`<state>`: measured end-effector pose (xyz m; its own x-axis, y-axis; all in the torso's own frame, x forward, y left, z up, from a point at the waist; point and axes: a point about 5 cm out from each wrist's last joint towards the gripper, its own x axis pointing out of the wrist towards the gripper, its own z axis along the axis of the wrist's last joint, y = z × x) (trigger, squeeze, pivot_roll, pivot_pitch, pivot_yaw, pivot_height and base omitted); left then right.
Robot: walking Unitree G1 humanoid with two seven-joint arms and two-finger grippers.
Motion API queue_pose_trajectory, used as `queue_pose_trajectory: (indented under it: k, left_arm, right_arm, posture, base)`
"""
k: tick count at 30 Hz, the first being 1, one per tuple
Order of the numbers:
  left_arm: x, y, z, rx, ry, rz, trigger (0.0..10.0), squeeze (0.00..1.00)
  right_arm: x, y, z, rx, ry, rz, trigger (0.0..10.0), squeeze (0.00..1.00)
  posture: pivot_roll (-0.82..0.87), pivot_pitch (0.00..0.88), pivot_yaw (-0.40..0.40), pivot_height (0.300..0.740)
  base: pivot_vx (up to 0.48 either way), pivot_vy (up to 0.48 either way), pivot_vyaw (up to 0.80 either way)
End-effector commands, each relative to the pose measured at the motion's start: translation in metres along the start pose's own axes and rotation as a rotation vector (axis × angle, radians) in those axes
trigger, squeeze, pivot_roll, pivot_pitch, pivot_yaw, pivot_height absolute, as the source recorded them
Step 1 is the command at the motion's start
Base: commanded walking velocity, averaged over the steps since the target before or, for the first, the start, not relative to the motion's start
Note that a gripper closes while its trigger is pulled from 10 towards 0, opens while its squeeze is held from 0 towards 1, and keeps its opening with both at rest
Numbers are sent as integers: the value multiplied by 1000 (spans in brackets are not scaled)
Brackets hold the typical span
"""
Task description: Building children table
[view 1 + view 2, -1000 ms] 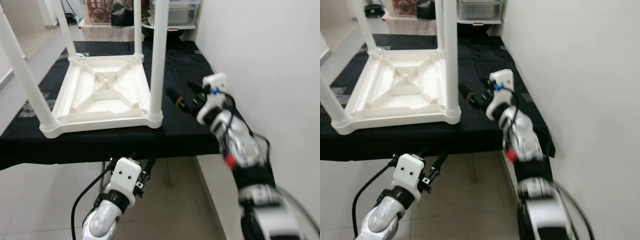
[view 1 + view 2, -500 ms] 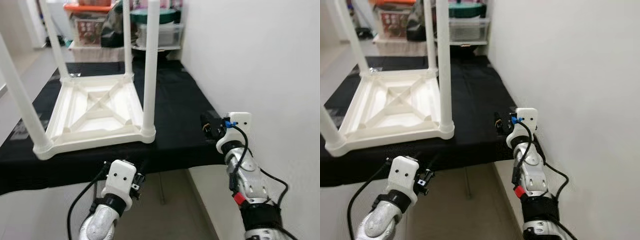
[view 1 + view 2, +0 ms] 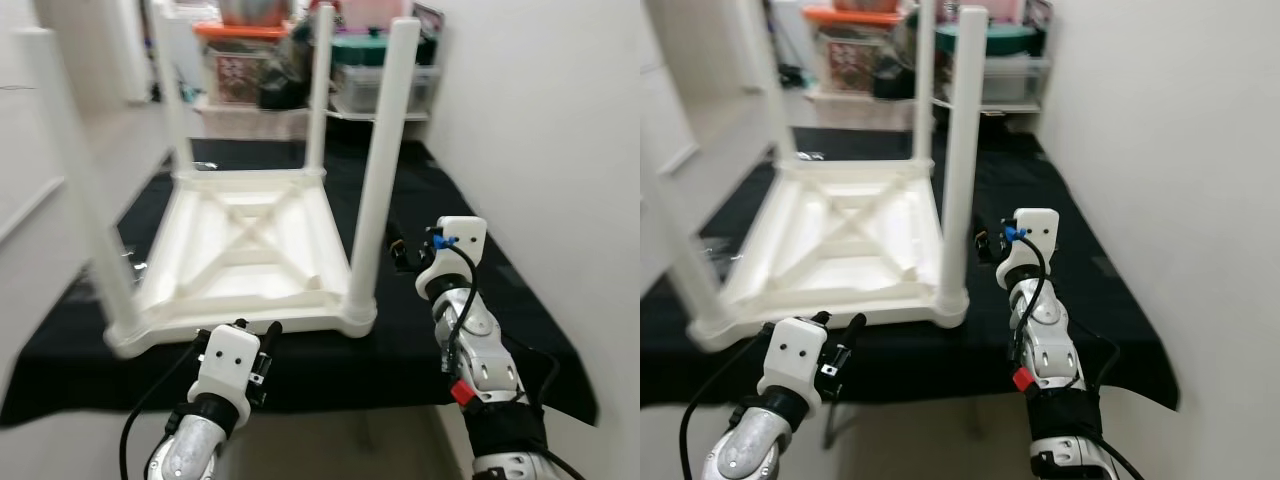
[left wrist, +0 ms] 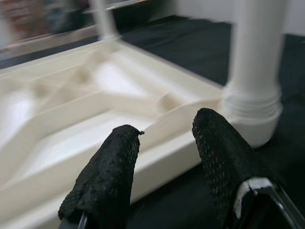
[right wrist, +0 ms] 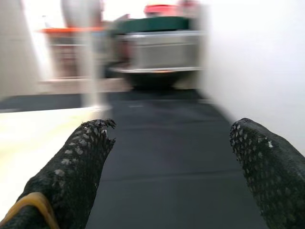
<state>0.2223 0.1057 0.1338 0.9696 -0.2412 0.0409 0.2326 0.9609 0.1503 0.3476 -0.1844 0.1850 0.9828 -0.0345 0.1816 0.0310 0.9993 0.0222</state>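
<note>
Left pincer point(image 4: 164, 157): fingers parted, held just before the near rim of the white children's table point(image 3: 250, 240), close to its near right leg point(image 3: 375, 180). Right pincer point(image 5: 176, 162): fingers spread wide over the black-covered surface point(image 3: 470, 250), right of that leg. Table: seen upside down on the surface, legs upward. Storage bins point(image 3: 375, 75): apparently shelved behind, blurred.

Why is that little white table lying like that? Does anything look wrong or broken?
The white table rests upside down on the black-covered surface, its four legs pointing up. That looks odd, but fits assembly. No damage or spill shows. The left gripper and right gripper are open and empty.
</note>
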Motion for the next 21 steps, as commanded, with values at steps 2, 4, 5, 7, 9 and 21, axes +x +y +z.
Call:
queue_pose_trajectory:
  k: [2,4,5,7,9,21]
  left_arm:
    - [-1,-6,-3,-5,27,-29,10000,0]
    - [0,-7,-4,-5,34,-33,10000,0]
    - [0,-7,-4,-5,34,-33,10000,0]
    - [0,-7,-5,-7,42,-37,10000,0]
    - [0,-8,-4,-1,33,-43,10000,0]
    - [0,-11,-4,-2,39,-54,10000,0]
  right_arm:
    - [2,-20,6,-17,-19,-89,10000,0]
    - [3,-25,8,-35,-20,-108,10000,0]
    - [3,-25,8,-35,-20,-108,10000,0]
    - [4,-31,7,-31,-8,-115,10000,0]
    - [7,-38,3,47,27,-62,10000,0]
    - [12,-89,1,5,198,240,10000,0]
  posture:
    - [46,23,-44,740]
    - [46,23,-44,740]
    - [46,23,-44,740]
    - [45,25,-43,740]
    - [44,26,-44,740]
    - [49,40,-50,740]
  base:
    - [0,0,0]
    - [0,0,0]
    - [0,0,0]
    - [0,0,0]
    - [0,0,0]
    - [0,0,0]
